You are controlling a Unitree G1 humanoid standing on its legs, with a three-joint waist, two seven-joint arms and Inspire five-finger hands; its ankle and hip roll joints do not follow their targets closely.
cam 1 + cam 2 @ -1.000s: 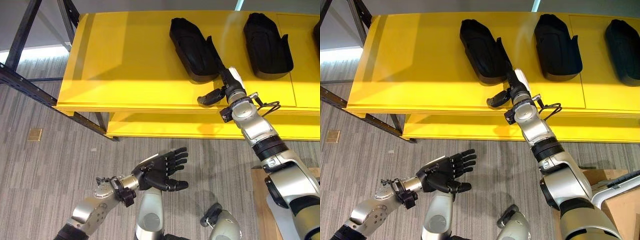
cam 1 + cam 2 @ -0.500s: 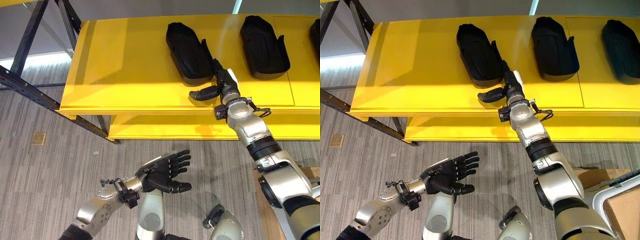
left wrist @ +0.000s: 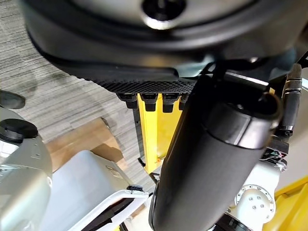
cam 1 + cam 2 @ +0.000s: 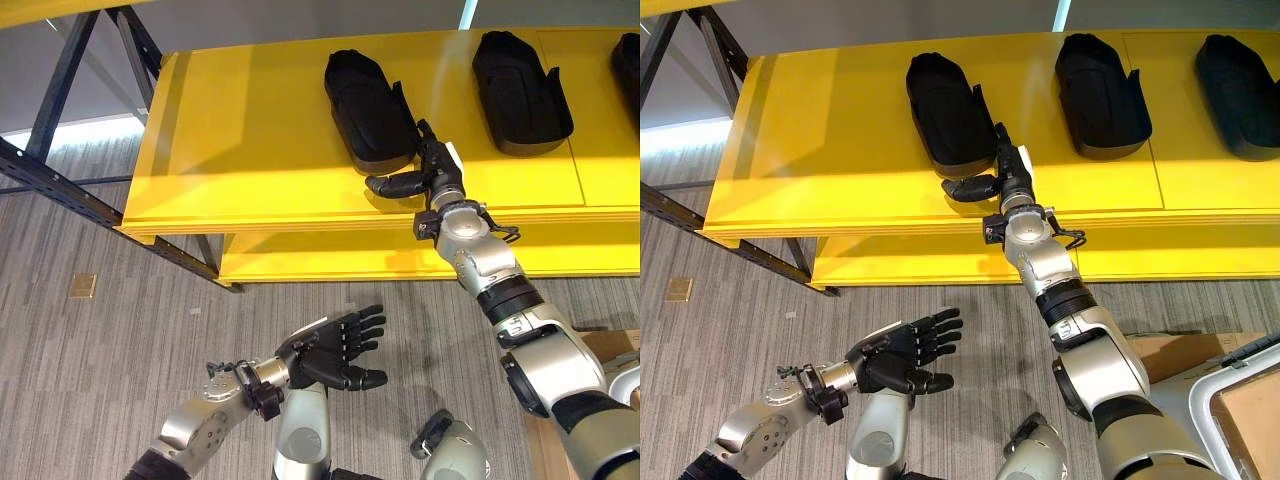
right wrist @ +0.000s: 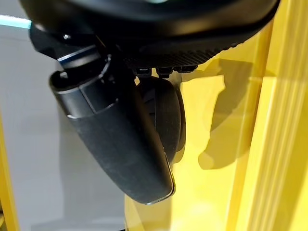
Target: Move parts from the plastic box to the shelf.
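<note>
In the left eye view, top centre, the right hand [image 4: 430,175] rests relaxed, fingers straight, against the nearest black moulded part [image 4: 368,108] on the yellow shelf [image 4: 240,130]. It looks stiff, light and smooth, best held by its rim. At the bottom, the left hand [image 4: 335,350] spreads wide and empty.

The right eye view shows three parts in a row.

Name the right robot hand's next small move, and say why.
Probably draw the right robot hand back off the shelf: it lies open beside the leftmost part, which already rests flat there. The left robot hand hangs open and empty.
</note>
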